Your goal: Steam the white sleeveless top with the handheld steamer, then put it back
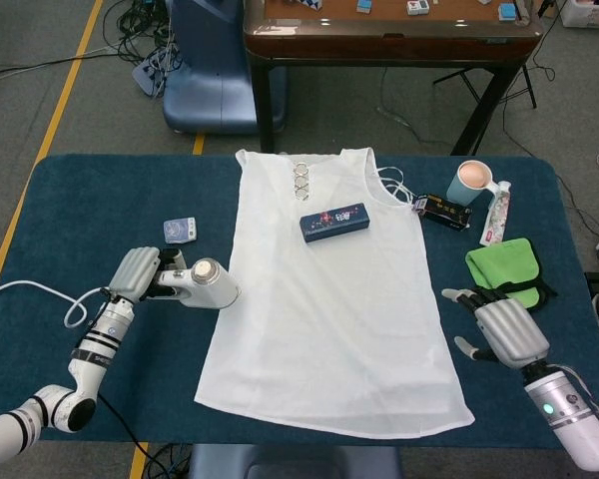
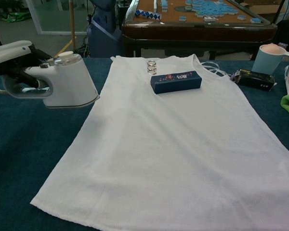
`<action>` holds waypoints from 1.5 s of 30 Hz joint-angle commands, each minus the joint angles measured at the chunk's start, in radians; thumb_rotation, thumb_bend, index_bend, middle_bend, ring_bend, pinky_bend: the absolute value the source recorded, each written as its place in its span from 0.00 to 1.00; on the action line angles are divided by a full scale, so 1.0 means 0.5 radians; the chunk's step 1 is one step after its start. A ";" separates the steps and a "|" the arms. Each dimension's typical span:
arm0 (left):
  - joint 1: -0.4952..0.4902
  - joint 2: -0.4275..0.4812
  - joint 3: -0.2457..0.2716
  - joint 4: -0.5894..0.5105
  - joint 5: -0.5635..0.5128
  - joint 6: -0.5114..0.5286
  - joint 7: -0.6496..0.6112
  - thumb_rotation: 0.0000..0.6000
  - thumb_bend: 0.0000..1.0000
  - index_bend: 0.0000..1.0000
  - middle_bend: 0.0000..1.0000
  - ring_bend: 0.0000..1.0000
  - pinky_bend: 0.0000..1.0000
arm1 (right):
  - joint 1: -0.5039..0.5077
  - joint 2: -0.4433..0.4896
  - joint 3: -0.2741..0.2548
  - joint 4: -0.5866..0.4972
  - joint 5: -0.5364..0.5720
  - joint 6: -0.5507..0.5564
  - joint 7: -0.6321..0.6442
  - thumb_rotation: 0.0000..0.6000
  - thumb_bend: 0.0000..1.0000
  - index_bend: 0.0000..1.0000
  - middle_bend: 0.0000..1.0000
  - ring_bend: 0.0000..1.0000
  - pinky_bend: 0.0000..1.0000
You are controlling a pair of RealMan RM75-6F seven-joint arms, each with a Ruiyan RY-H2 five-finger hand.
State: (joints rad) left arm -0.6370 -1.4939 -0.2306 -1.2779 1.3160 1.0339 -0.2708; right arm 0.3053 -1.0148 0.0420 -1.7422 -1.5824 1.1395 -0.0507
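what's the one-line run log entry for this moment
left hand grips steamer, lifted at top's left edge | right hand open, holds nothing

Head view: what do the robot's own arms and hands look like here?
Both hands, left hand and right hand, are silver-grey metallic with ribbed backs and segmented fingers. The left arm is white with black bands and black lettering along the forearm. The right arm is white with a small green light near the wrist.

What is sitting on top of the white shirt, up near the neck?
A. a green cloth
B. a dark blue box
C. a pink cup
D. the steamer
B, the dark blue box lies on the white shirt just below the neckline, while the green cloth and the cup sit on the table to the side.
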 commanded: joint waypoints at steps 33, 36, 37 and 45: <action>-0.229 -0.660 0.113 0.661 0.252 0.124 0.108 1.00 0.34 0.96 0.92 0.78 0.82 | 0.193 -0.607 -0.352 0.614 -0.232 -0.239 0.196 1.00 0.21 0.06 0.14 0.01 0.02; -0.238 -0.687 0.111 0.699 0.246 0.113 0.095 1.00 0.33 0.96 0.92 0.78 0.82 | 0.200 -0.625 -0.363 0.641 -0.221 -0.252 0.240 1.00 0.15 0.05 0.14 0.01 0.02; -0.241 -0.698 0.109 0.713 0.244 0.115 0.089 1.00 0.33 0.96 0.92 0.78 0.82 | 0.204 -0.630 -0.367 0.651 -0.221 -0.257 0.250 1.00 0.15 0.04 0.14 0.01 0.02; -0.276 -0.753 0.083 0.768 0.210 0.068 0.062 1.00 0.34 0.96 0.92 0.78 0.82 | 0.214 -0.664 -0.379 0.699 -0.197 -0.268 0.293 1.00 0.14 0.03 0.14 0.01 0.02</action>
State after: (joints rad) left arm -0.7721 -1.8675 -0.1875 -0.8969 1.4239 1.0720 -0.2397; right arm 0.4121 -1.3451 -0.1469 -1.3943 -1.6821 1.0052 0.0945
